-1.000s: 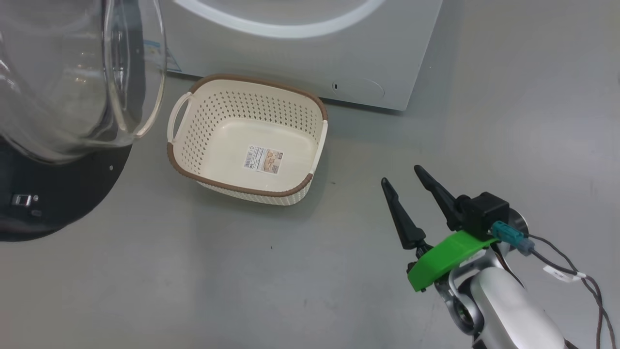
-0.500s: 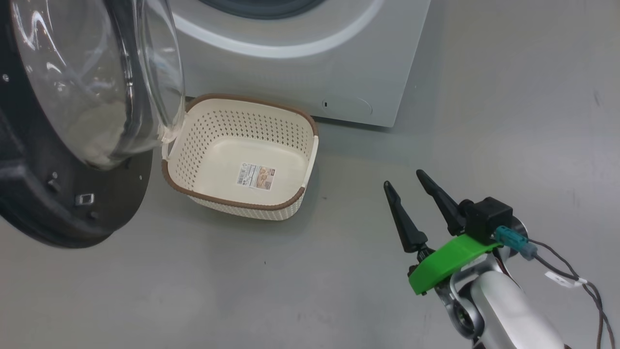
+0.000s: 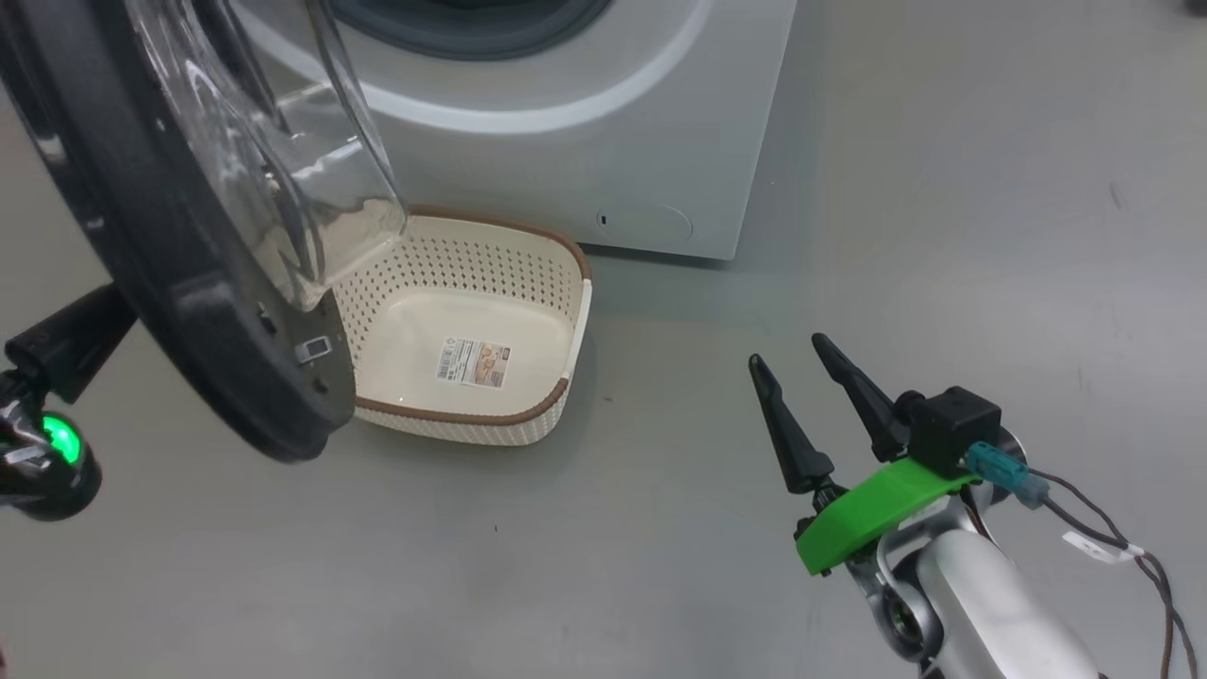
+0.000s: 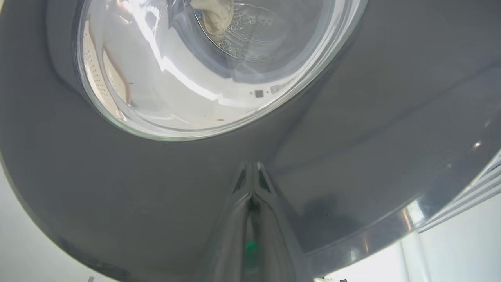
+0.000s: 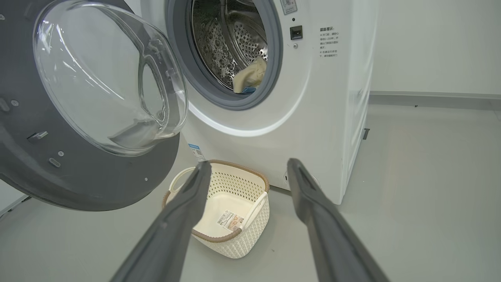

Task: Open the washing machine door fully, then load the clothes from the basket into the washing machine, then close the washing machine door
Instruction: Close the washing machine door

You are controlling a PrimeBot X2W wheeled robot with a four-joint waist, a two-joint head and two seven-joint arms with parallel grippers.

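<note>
The washing machine door (image 3: 189, 311) stands part-way open, its black rim and glass bowl (image 5: 105, 78) hanging over the left end of the basket (image 3: 471, 330). The basket holds just a label sticker. The clothes (image 5: 250, 76) lie inside the washing machine (image 5: 313, 117) drum, a pale cream heap with a bit of blue. My left gripper (image 4: 252, 196) is shut, its tips against the door's glossy outer rim (image 4: 352, 156); its dark body (image 3: 71, 339) shows behind the door. My right gripper (image 3: 787, 349) hovers open over the floor, right of the basket, holding nothing.
Grey floor (image 3: 943, 236) spreads to the right of the machine and in front of the basket. A cable (image 3: 1113, 528) trails from my right wrist. A pale wall (image 5: 430, 47) with a skirting strip runs behind the machine.
The head view has shifted. Against the basket, the door has swung right and now covers its left end. My left gripper has come into view behind the door. The right gripper has barely moved.
</note>
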